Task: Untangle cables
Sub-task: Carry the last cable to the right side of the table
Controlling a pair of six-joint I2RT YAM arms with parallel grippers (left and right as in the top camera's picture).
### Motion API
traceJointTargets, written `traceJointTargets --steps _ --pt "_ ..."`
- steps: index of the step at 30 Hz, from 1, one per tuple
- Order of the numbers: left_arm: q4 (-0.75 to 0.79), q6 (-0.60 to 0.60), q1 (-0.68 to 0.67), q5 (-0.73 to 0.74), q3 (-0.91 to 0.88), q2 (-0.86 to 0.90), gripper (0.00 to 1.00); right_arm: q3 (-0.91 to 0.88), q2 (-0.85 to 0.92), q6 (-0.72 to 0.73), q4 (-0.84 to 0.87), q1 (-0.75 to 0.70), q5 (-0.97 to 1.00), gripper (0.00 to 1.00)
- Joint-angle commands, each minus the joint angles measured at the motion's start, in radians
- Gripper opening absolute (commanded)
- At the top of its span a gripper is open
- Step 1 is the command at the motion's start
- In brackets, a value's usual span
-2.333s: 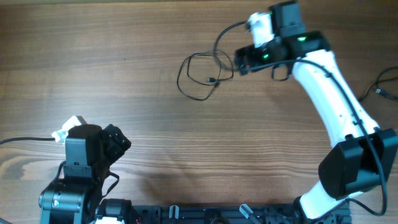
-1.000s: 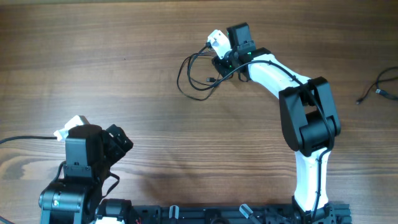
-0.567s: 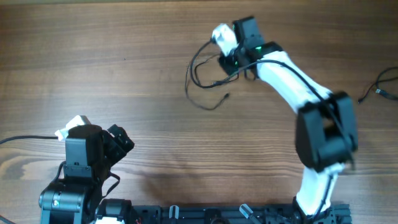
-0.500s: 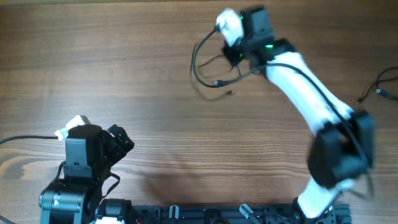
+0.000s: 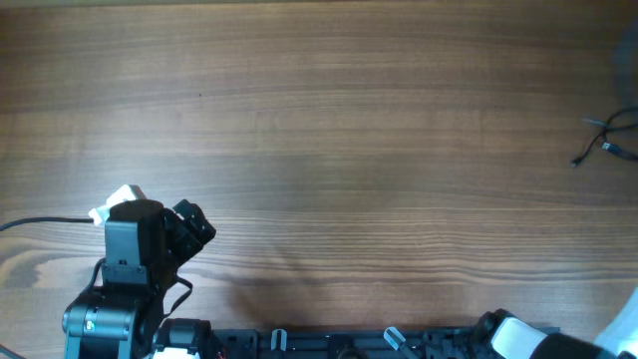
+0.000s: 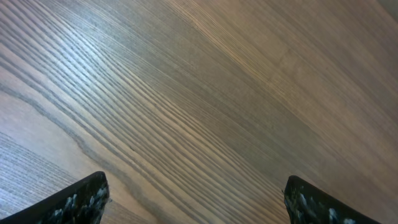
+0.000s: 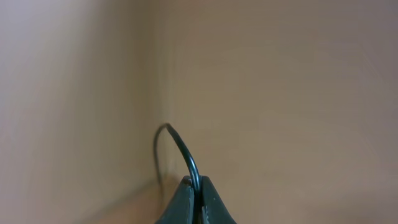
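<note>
The right gripper point(image 7: 194, 185) is clenching its fingers on a thin black cable point(image 7: 184, 151), which is arching up and leftward out of the pinch and then curving down. The backdrop is blurring to plain beige, so I cannot tell where over the bench point(image 5: 329, 150) this is. The left gripper point(image 6: 196, 202) is hanging spread wide, grasping nothing, above the bench's near left corner. A loose cable point(image 5: 606, 143) with small plug tips is lying at the bench's far right edge.
</note>
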Motion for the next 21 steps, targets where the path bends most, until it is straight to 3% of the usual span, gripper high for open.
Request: traceJointTargets --steps 1,11,12,13,14,17,21 --pt "-0.001 0.016 0.006 0.006 0.006 -0.002 0.92 0.004 0.062 0.424 0.011 -0.166 -0.175 0.04" --pt "-0.012 0.016 0.006 0.031 0.006 -0.001 0.93 0.004 0.429 0.487 -0.385 -0.209 -0.207 0.07" --pt "-0.012 0.016 0.006 0.031 0.006 -0.001 0.92 0.004 0.457 0.487 -0.402 -0.209 -0.233 0.28" --pt "-0.012 0.016 0.006 0.031 0.006 -0.001 0.93 0.004 0.486 0.486 -0.42 -0.209 -0.272 0.68" --pt "-0.012 0.016 0.006 0.031 0.006 -0.001 0.93 0.004 0.505 0.488 -0.439 -0.209 -0.296 1.0" --pt "-0.011 0.016 0.006 0.031 0.006 -0.001 0.92 0.004 0.512 0.553 -0.512 -0.208 -0.286 1.0" --pt "-0.011 0.016 0.006 0.031 0.006 -0.001 0.93 0.004 0.512 0.949 -0.802 -0.208 -0.322 1.0"
